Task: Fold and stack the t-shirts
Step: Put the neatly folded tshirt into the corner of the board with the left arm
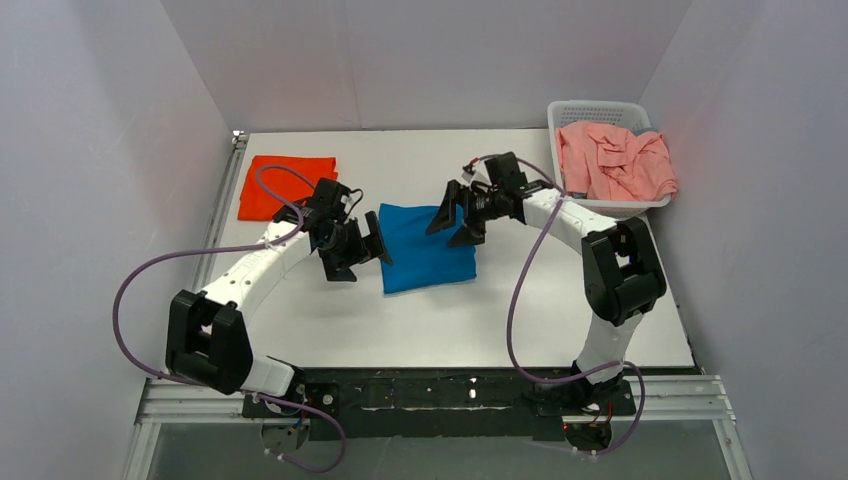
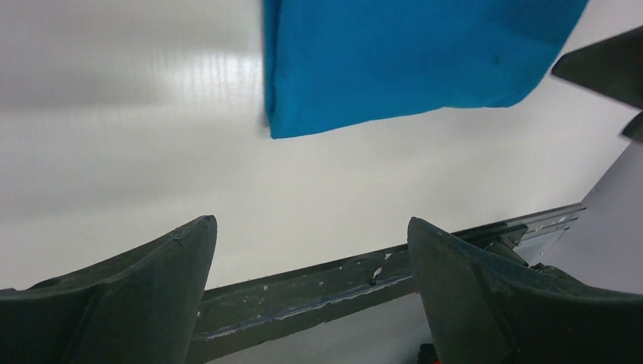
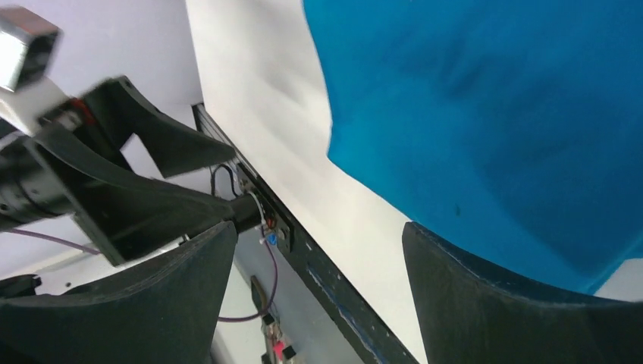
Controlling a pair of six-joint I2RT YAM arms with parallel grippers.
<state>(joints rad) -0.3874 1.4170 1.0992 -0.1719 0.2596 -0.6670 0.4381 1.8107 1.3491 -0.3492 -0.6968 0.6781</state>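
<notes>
While folded, blue t-shirt [image 1: 427,247] on table [image 1: 450,330].

Watching this from my end: white table [image 1: 450,325] boxed in by plain pale-grey walls [image 1: 90,150] at 9, 12 and 3 o'clock. A metal rail [image 1: 180,400] runs along the 6 o'clock edge. Light's soft and even, with a faint sheen on the tabletop.

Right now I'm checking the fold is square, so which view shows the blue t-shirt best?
The top external view: the blue t-shirt lies folded on the table, with almost all its outline visible. The left wrist view catches only the near edge of it; the right wrist view gives a cropped close-up.
</notes>
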